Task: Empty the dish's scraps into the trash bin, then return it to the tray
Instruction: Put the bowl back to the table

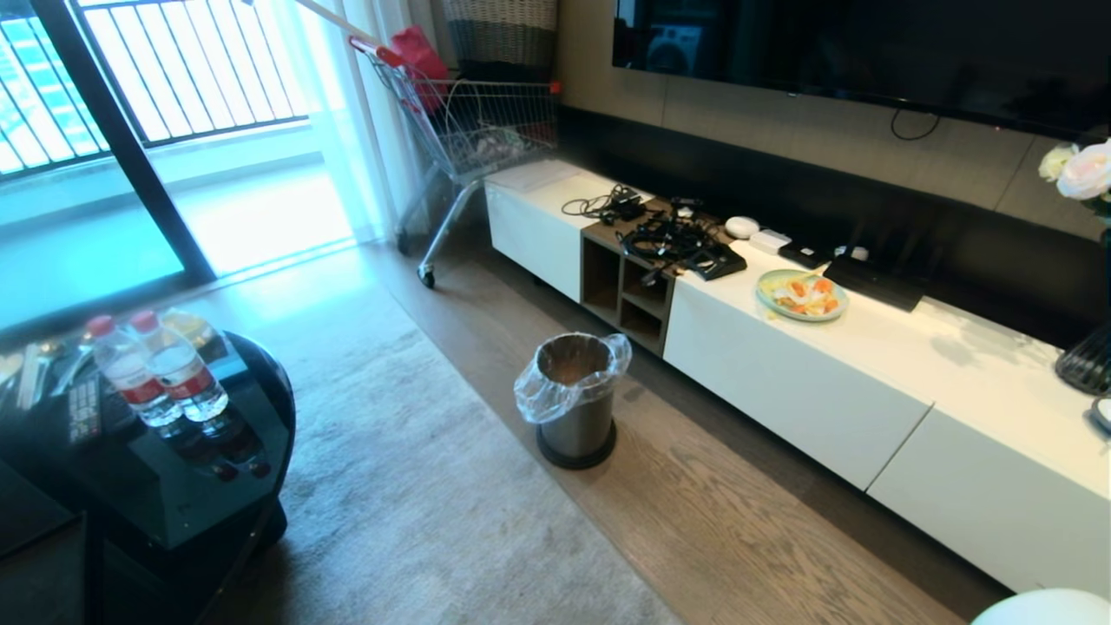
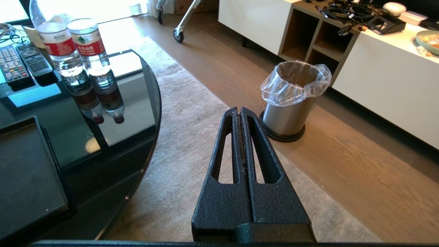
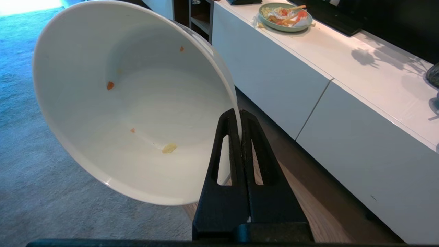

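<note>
My right gripper (image 3: pixel 239 113) is shut on the rim of the dish (image 3: pixel 137 103), a glossy white deep bowl held tilted above the floor beside the white cabinet. Only a few scraps (image 3: pixel 169 148) cling inside it: one pale yellow bit and tiny orange specks. The trash bin (image 1: pixel 575 399), brushed metal with a clear bag liner, stands on the wood floor in front of the cabinet. It also shows in the left wrist view (image 2: pixel 289 99). My left gripper (image 2: pixel 239 110) is shut and holds nothing, hanging over the carpet short of the bin. The black tray (image 2: pixel 24 178) lies on the glass table.
A pale green plate (image 1: pixel 801 295) with food sits on the long white cabinet (image 1: pixel 868 408). Two water bottles (image 1: pixel 156 373) and remotes (image 2: pixel 20 61) stand on the dark glass table (image 2: pixel 130 103). A shopping cart (image 1: pixel 469 130) is parked by the window. Cables clutter the cabinet's open shelf unit.
</note>
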Robot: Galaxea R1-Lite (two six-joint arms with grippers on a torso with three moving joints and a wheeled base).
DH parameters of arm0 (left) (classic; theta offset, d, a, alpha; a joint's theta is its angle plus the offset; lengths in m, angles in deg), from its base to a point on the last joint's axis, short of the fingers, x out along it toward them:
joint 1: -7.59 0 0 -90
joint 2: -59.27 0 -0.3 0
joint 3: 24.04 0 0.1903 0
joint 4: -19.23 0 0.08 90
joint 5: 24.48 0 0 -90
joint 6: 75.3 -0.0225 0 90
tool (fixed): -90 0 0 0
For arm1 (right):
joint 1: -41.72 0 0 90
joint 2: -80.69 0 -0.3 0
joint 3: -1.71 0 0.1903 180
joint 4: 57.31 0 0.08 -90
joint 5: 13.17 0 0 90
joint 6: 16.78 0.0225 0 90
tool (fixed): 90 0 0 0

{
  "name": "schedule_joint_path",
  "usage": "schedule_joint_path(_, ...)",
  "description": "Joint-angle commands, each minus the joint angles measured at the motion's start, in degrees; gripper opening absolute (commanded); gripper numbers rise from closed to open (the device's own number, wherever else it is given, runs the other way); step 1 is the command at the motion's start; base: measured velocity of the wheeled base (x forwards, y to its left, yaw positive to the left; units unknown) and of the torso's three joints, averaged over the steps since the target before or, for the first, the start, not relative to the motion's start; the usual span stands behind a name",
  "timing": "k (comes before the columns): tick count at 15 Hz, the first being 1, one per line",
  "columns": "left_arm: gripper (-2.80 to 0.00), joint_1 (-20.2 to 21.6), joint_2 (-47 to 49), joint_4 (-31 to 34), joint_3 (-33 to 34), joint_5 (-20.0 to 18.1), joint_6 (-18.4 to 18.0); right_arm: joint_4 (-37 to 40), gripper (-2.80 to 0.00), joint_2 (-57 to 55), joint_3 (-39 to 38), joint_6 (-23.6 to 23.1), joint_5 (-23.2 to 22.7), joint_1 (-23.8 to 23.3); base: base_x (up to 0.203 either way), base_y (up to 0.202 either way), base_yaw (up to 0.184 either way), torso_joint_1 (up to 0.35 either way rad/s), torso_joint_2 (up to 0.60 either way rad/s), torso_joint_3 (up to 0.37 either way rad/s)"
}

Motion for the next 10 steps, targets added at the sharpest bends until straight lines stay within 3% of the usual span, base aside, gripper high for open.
schedule_joint_path(1, -2.8, 0.0, -0.02, -0.02, 0.0, 0.02, 0.07, 0.06, -2.8, -0.07, 0.02, -0.05, -0.04, 0.0, 0.0, 0.0, 0.0, 0.0, 0.0, 0.0)
schedule_joint_path(3, -2.8, 0.0, -0.02, -0.02, 0.0, 0.02, 0.07, 0.06, -2.8, -0.07, 0.02, -0.05, -0.04, 0.0, -0.001, -0.004, 0.084, 0.002, 0.01, 0.006)
schedule_joint_path(10, -2.8, 0.0, -0.02, -0.02, 0.0, 0.02, 0.07, 0.14, -2.8, -0.07, 0.04, 0.04, -0.04, 0.0, 0.0, -0.008, 0.165, 0.004, 0.0, 0.003)
